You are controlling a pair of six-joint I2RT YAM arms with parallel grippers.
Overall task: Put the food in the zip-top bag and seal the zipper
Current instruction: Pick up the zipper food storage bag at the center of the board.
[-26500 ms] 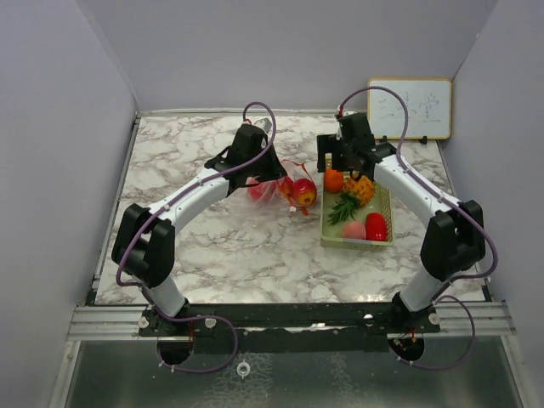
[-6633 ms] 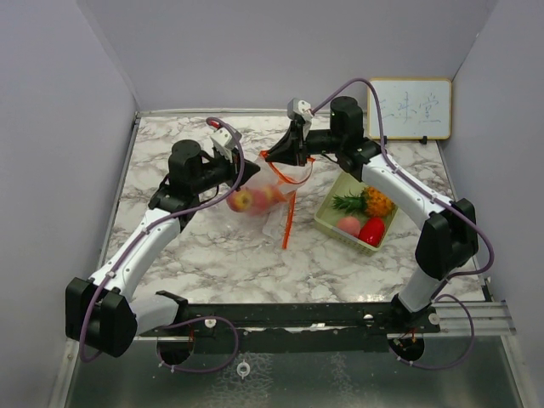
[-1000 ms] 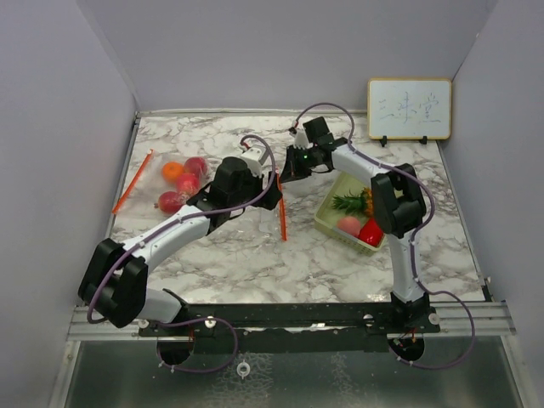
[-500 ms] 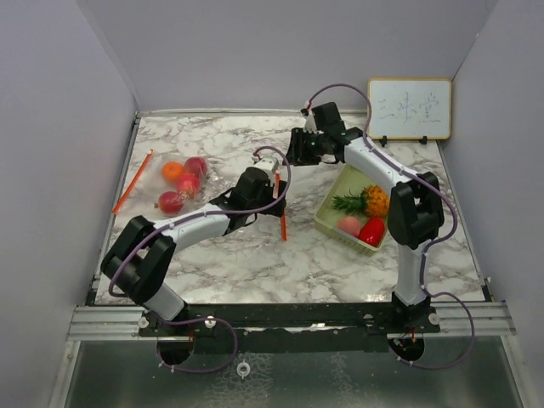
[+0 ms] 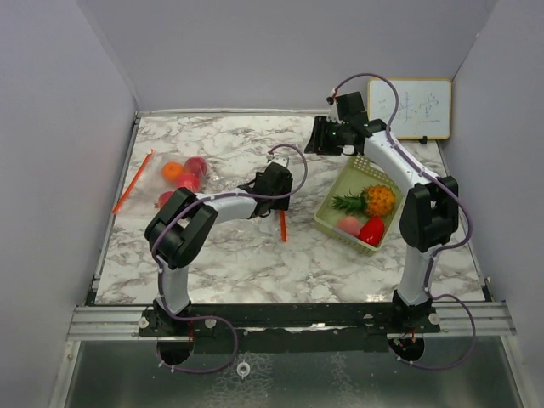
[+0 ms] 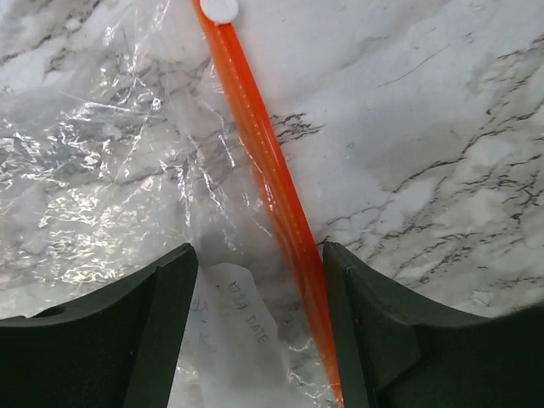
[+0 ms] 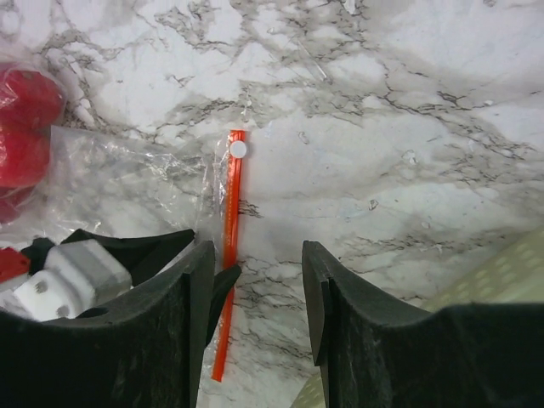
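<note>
The clear zip-top bag (image 5: 223,189) lies flat on the marble, with an orange (image 5: 172,170) and red fruits (image 5: 194,167) in another bag to its left. Its orange zipper strip (image 6: 272,187) with a white slider (image 6: 223,8) runs along the right end. My left gripper (image 6: 255,265) is open low over the bag, and its jaws straddle the label patch and the zipper strip. My right gripper (image 7: 255,263) is open and empty, raised behind the basket (image 5: 336,223). The basket holds a pineapple (image 5: 378,200), a pink peach (image 5: 348,225) and a red pepper (image 5: 371,231).
A second orange strip (image 5: 132,183) lies near the table's left edge, beside the fruit. A small whiteboard (image 5: 410,108) leans against the back wall at the right. Grey walls close in the table on three sides.
My right gripper opened, let go of the zipper end and drew back to the right. My left gripper moved right onto the zipper end and its jaws have opened.
</note>
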